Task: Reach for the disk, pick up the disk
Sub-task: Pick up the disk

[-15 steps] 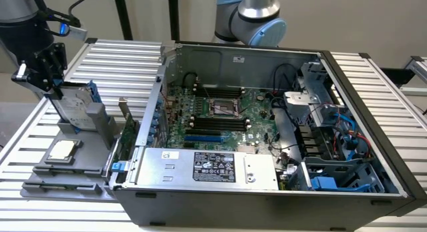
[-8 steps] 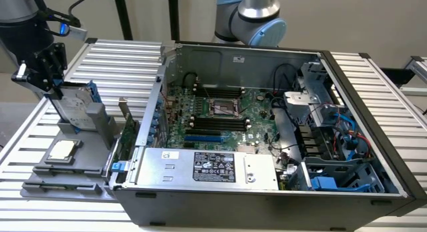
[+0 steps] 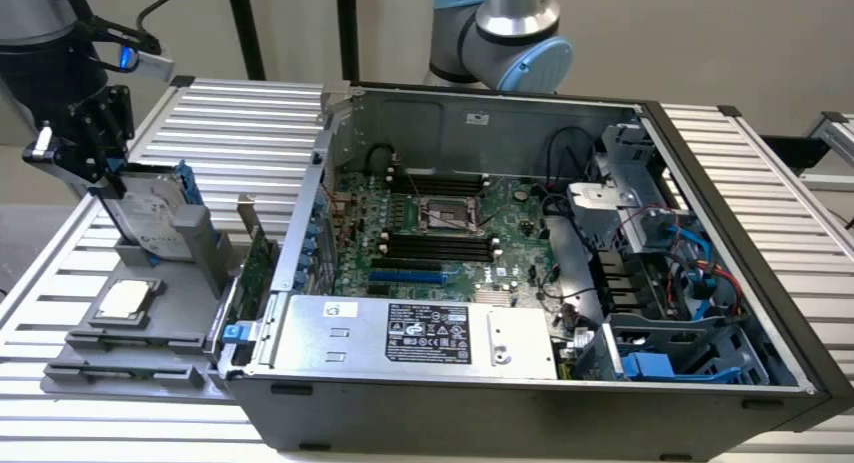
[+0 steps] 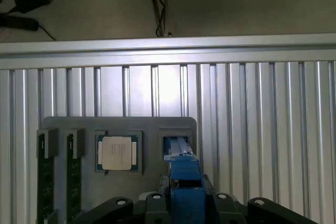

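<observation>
Wrist view, nearest thing first: my claw (image 4: 185, 199) is clenched on the disk (image 4: 184, 179). One black finger presses each side of its blue carrier, and I see no gap on either side. The disk stands on edge with its lower end in a slot of the grey tray (image 4: 152, 127). In the pocket next to that slot lies a square processor chip (image 4: 118, 153), flat and metal lid up, close to the disk but apart from it. Beyond the chip, at the tray's other end, two memory sticks (image 4: 44, 174) stand edge-up side by side in narrow slots. The tray rests on the ribbed aluminium table (image 4: 252, 119). Past the table's edge, well apart from the tray, black cables (image 4: 21, 3) lie on the floor.

In the exterior view I grip the disk's upper end, and it stands upright or nearly so in the tray. Just beside the tray, toward the exterior view's right, stands an open computer case (image 3: 534, 408) with its motherboard (image 3: 441, 223) and a silver power supply (image 3: 427, 333) inside.
</observation>
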You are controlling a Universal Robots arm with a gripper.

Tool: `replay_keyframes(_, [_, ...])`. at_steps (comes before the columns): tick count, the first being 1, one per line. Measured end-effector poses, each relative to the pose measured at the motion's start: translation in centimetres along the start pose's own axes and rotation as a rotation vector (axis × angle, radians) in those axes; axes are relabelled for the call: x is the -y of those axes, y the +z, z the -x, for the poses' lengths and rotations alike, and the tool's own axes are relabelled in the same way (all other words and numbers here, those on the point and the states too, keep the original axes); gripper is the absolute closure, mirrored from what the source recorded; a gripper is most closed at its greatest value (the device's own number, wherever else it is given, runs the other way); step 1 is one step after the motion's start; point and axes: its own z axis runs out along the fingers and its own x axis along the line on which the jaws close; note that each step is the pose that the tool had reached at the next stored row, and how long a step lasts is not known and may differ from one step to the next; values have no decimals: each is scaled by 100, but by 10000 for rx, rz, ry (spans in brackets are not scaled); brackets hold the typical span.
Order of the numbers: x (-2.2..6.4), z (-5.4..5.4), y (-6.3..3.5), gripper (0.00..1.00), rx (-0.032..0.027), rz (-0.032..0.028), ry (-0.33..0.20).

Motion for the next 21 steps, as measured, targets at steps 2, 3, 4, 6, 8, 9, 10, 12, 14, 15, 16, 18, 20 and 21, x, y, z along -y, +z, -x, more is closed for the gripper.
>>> replay_keyframes(2, [0,0,-2,67,0,-1,0])
replay_keyframes(3, [-1,-1,-6,67,0,-1,0])
replay_keyframes(4, [-1,-1,-14,67,1,-2,0])
replay_keyframes(6, [-1,-1,-39,67,0,0,0])
replay_keyframes(8, [-1,-1,-77,67,0,1,0])
replay_keyframes(9, [-2,-2,-104,67,0,0,0])
replay_keyframes(10, [-2,-2,-129,67,0,0,0])
replay_keyframes(12, [-4,-3,-202,67,-1,1,0])
replay_keyframes(14, [-5,-4,-289,67,1,-1,0])
replay_keyframes(15, [-6,-5,-334,67,-1,1,0])
replay_keyframes(16, [-6,-6,-380,67,0,0,0])
replay_keyframes(18, [-7,-7,-471,67,-1,0,-2])
replay_keyframes(20, [-8,-9,-563,67,-1,1,-4])
replay_keyframes(21, [-7,-10,-608,67,0,0,-9])
